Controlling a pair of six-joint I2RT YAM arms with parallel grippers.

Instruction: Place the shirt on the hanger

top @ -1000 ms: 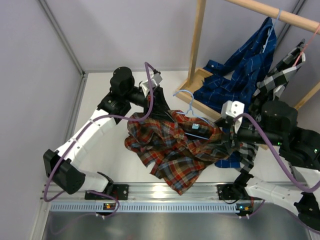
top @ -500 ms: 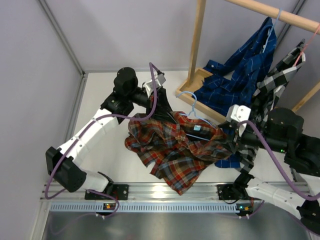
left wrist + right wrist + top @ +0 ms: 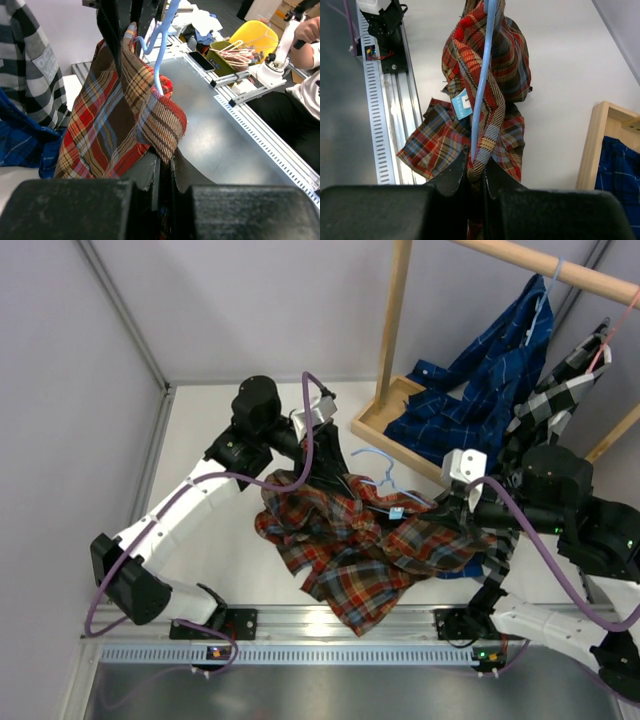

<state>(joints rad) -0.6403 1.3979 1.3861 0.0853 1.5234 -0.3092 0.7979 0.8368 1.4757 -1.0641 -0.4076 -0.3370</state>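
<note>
The red plaid shirt [image 3: 360, 555] is bunched and lifted at both sides, its cloth wrapped around the light-blue wire hanger [image 3: 483, 85].

Blue shirt [image 3: 490, 380], checked shirt [image 3: 560, 390] apparently hang from wooden rack [image 3: 395, 330].

no text can be read; the small blue tag [image 3: 461, 105] on the shirt [image 3: 509, 55] is too blurred

The red, orange and brown plaid flannel shirt [image 3: 370, 550] hung over the middle of the white table [image 3: 200, 440], between the left gripper [image 3: 318, 455] at its far-left end and the right gripper [image 3: 445, 515] at its right end. The thin light-blue wire hanger [image 3: 384, 478] lay partly inside it, hook toward the far edge. At the far-right corner stood the wooden rack [image 3: 394, 320], carrying the dark blue check shirt [image 3: 480, 380] and, to its right, the black-and-white check shirt [image 3: 555, 390].
</note>
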